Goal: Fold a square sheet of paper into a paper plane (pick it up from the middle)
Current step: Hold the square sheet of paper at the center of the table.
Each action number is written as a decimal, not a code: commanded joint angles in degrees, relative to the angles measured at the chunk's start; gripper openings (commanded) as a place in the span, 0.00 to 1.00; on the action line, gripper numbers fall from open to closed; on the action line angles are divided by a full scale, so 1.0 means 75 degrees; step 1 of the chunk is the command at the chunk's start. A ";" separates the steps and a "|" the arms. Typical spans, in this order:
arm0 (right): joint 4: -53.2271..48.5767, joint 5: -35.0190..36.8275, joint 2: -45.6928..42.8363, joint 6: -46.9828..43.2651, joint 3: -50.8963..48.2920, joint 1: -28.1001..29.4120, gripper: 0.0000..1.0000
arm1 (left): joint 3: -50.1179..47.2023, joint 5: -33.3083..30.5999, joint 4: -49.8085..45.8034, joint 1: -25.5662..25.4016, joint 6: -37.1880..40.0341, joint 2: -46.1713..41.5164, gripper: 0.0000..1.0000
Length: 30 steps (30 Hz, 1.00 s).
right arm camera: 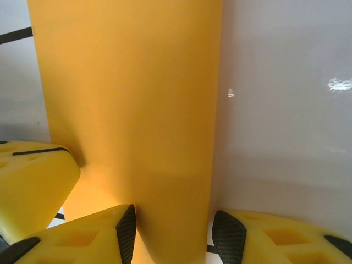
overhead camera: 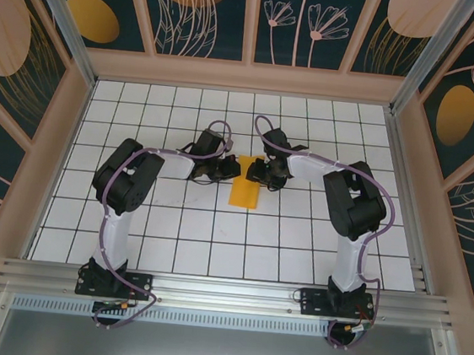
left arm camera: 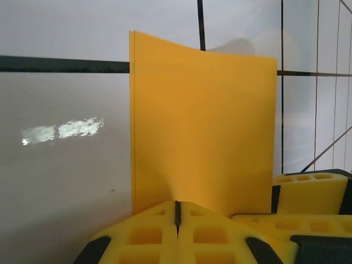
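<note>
Plain orange-yellow paper (overhead camera: 244, 193), white table (overhead camera: 173, 222) with black grid.

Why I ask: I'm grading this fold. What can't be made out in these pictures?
- Top view: far edges of the paper, under the left gripper and right gripper.
- Left wrist: whether the shut fingers pinch the paper; their tips hide it.
- Right wrist: the paper's far end, cut off by the top edge.
- Fold layers: too small from above.

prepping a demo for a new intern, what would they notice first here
The narrow orange-yellow paper glows at the middle of the white grid table. At its far end the left end effector is shut, tips at the paper, and the right end effector is open astride its edge.
</note>
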 commanded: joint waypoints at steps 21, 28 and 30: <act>0.1419 0.0529 -0.1821 0.0422 -0.1039 -0.0006 0.46 | -0.0391 -0.1319 -0.1092 -0.0041 0.0267 0.0735 0.03; 0.1950 -0.0410 -0.1399 0.0481 -0.0964 -0.0012 0.22 | -0.0392 -0.1374 -0.1075 -0.0043 0.0251 0.0791 0.02; 0.2025 -0.0622 -0.1164 0.0502 -0.0919 -0.0023 0.16 | -0.0392 -0.1394 -0.1075 -0.0040 0.0223 0.0800 0.02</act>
